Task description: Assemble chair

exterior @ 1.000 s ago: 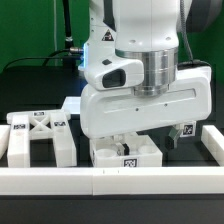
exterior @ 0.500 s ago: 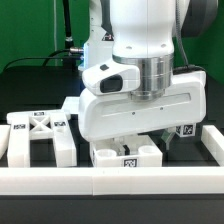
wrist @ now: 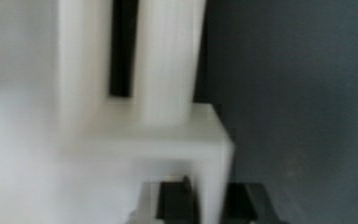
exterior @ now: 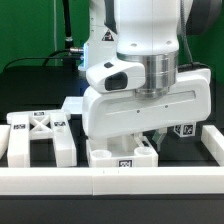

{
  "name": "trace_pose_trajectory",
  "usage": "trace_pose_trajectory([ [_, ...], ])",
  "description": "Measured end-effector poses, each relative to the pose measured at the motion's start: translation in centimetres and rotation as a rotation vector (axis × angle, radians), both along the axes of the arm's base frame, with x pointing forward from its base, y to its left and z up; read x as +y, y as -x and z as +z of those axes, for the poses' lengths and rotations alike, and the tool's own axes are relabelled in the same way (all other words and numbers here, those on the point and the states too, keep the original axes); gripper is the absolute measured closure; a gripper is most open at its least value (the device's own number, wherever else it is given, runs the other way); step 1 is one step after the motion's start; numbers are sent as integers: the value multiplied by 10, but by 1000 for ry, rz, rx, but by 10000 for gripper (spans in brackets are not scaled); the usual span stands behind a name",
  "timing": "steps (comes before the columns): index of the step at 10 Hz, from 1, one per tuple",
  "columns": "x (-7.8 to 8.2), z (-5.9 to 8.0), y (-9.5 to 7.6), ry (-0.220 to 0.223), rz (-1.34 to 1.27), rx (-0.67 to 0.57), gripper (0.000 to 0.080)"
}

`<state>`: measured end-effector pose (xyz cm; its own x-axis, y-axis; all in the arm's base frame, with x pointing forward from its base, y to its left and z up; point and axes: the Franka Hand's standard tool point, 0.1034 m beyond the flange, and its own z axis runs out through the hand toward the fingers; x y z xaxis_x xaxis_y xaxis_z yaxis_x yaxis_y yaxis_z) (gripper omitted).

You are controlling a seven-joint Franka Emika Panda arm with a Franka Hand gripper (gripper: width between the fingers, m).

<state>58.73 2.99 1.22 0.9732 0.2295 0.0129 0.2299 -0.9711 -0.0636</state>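
One X-ribbed panel (exterior: 39, 124), exterior view only

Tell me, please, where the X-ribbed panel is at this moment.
The X-ribbed panel sits at the exterior view's left, just behind the front border rail; the notched block is its nearest neighbour, toward that view's right.

Arm (exterior: 146, 95) low over notched block (exterior: 122, 160) on worktop (exterior: 35, 95).
X-ribbed panel (exterior: 38, 135) on the exterior view's left; rail (exterior: 60, 182) nearest.
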Motion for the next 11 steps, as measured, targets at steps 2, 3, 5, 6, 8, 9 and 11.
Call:
trace_pose_trajectory([
  [2, 6, 2, -1, -1, -12, -2, 768],
  [3, 9, 2, -1, -5, -27, 0, 768],
  [5, 21, 3, -2, -11, -68, 3, 768],
  [6, 31, 3, -1, -12, -91, 5, 768],
  [8, 56, 2, -4, -15, -116, 3, 767],
  [9, 67, 2, -7, -17, -127, 0, 767],
  [11, 82, 2, -12, -19, -131, -7, 767],
])
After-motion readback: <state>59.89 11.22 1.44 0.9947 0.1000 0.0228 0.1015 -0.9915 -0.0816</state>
